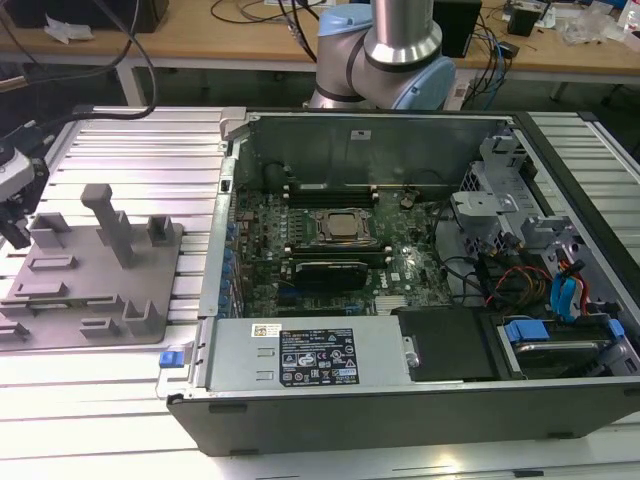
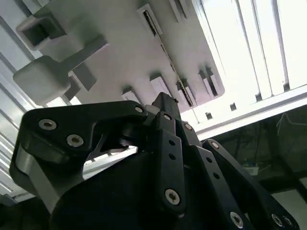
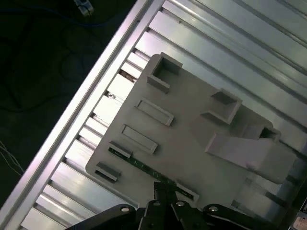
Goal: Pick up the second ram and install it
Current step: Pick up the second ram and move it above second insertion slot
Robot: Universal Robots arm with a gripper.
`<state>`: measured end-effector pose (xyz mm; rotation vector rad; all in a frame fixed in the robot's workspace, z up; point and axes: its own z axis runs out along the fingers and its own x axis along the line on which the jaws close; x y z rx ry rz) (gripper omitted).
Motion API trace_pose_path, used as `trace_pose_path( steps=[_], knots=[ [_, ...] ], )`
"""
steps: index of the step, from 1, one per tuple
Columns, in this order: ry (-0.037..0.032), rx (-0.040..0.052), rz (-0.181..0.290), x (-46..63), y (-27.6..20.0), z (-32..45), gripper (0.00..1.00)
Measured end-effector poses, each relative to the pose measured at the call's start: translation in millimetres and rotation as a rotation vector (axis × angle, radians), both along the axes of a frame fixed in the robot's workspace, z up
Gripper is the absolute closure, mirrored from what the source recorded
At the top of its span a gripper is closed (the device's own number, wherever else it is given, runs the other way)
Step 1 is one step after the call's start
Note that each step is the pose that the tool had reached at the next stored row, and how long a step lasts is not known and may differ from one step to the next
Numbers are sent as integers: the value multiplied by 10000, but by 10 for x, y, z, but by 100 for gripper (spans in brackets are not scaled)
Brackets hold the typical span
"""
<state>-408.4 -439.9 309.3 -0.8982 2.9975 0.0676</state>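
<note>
Jaws above second ram (image 3: pixel 136 164) in grey holder (image 3: pixel 192 120)

Grey holder plate (image 1: pixel 90 300) on slatted metal table (image 1: pixel 140 150), open computer case (image 1: pixel 400 415) beside it, motherboard (image 1: pixel 405 270) inside

second ram (image 3: pixel 136 165) partly hidden behind gripper (image 3: pixel 165 186), holder plate (image 1: pixel 75 305) cut by exterior view's left edge

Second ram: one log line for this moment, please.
stage: pickup | pincer: above second ram, no contact | second ram: on edge in grey holder, not yet lifted
</note>
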Motion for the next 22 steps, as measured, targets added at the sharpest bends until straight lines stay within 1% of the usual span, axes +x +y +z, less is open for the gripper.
trace_pose_path(
  steps=[1,6,7,9,12,14,15,17,19,21,22],
  knots=[
    [1,-17,682,0,0,-6,92],
    [0,-54,2268,0,0,-19,92],
    [0,-65,2781,0,0,-24,92],
    [0,-79,3440,0,0,-30,92],
    [1,-106,4175,0,0,-36,92],
    [5,-138,4572,0,0,-39,92],
    [11,-173,4982,0,0,-41,92],
    [17,-215,5597,0,0,-47,92],
    [18,-232,6001,0,0,-51,92],
    [13,-247,6780,0,0,-61,92],
    [8,-252,7243,0,0,-68,92]
  ],
)
